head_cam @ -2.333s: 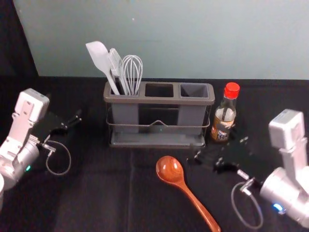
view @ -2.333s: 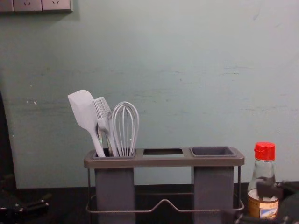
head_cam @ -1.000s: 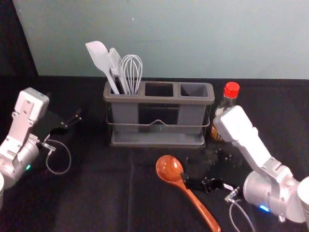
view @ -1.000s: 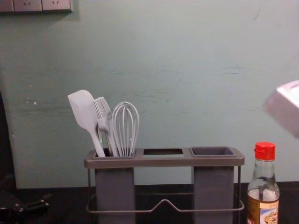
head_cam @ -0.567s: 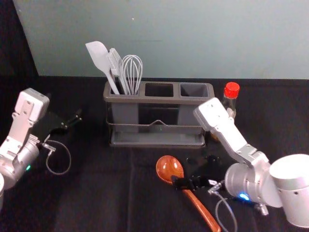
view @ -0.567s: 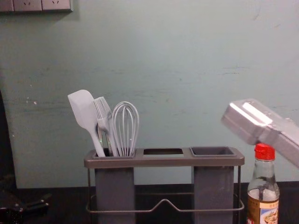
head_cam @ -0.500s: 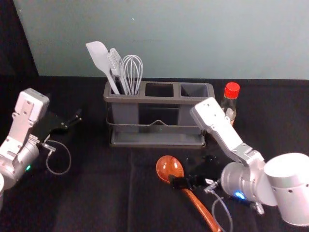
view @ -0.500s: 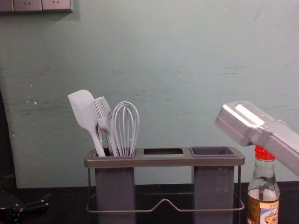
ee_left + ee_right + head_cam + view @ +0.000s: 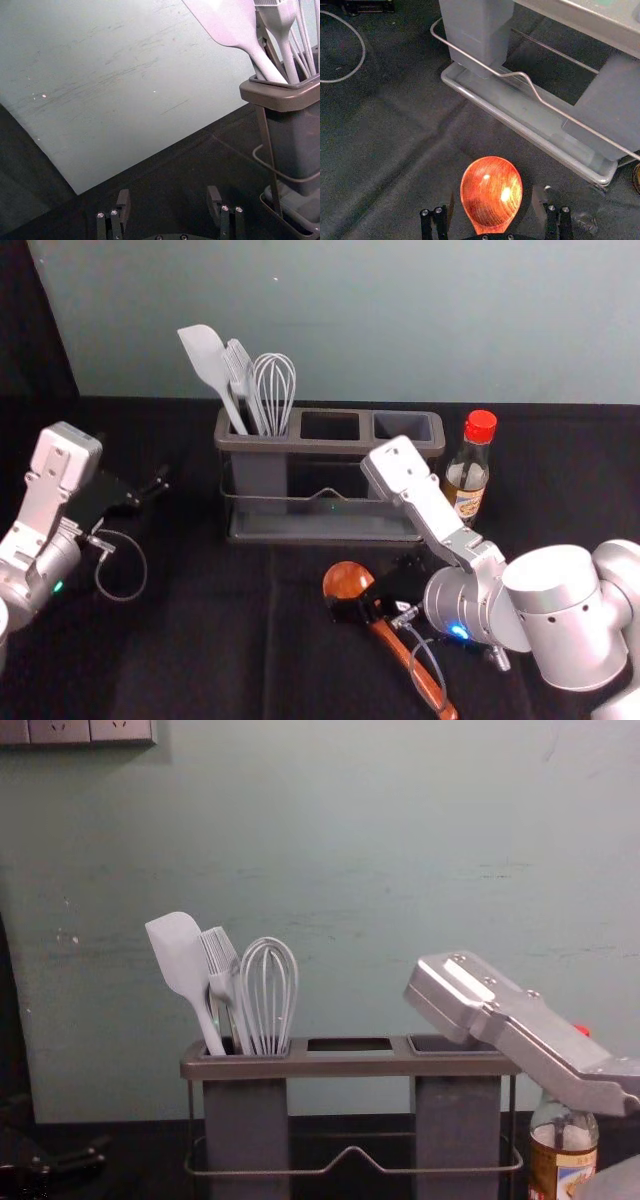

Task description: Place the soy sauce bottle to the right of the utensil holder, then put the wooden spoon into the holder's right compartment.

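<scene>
Fingers spread, the right gripper (image 9: 371, 586) is straddling the brown wooden spoon (image 9: 347, 580) before the grey plastic utensil holder (image 9: 325, 525); right of the holder, the red-capped glass bottle (image 9: 467, 476) is standing; left, the open-fingered left gripper (image 9: 134, 464) is idling.

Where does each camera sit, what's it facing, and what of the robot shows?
Left wrist view: on left wrist, facing wall and holder; open left claw.
Right wrist view: on right wrist, down at spoon and holder; open right claw, apparently left arm's cable.
Head view: on head, forward and down over holder, spoon, bottle; both arms.
Chest view: on chest, lower, forward at holder side-on; right arm, left claw lower left.
Head and chest share holder and bottle.
</scene>
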### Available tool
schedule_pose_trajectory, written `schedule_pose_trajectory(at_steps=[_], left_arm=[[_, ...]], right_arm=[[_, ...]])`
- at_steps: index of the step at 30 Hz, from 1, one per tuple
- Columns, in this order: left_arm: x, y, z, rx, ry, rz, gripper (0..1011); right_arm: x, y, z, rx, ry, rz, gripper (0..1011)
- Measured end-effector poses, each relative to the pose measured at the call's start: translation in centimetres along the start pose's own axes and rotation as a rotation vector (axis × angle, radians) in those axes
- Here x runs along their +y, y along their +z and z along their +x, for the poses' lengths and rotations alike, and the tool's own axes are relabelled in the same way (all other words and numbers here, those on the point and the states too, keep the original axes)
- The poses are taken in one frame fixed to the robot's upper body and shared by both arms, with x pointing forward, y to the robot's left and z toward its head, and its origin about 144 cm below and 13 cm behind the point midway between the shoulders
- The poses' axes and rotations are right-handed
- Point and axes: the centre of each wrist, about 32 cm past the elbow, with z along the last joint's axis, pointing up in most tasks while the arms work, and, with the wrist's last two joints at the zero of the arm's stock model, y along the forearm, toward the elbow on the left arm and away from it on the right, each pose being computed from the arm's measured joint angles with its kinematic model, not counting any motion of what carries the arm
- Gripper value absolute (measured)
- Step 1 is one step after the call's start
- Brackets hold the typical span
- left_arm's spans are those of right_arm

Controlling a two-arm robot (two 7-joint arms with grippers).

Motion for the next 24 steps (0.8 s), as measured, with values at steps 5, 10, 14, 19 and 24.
schedule_pose_trajectory(at_steps=[5,10,14,19,24], left_arm=[[0.0,0.0,0.0,0.000,0.000,0.000,1005],[0.0,0.0,0.0,0.000,0.000,0.000,1005],[0.0,0.0,0.0,0.000,0.000,0.000,1005],[0.0,0.0,0.0,0.000,0.000,0.000,1005],[0.0,0.0,0.0,0.000,0.000,0.000,1005]], right_arm=[[0.4,0.1,0.0,-0.002,-0.002,-0.006,1002],[0.8,0.2,-0.1,-0.003,0.005,-0.009,1003],[1.1,0.3,-0.2,-0.004,0.006,-0.010,1003],[1.3,0.3,-0.4,-0.004,0.008,-0.010,1003],[1.4,0.3,-0.4,-0.002,0.004,-0.011,1003]])
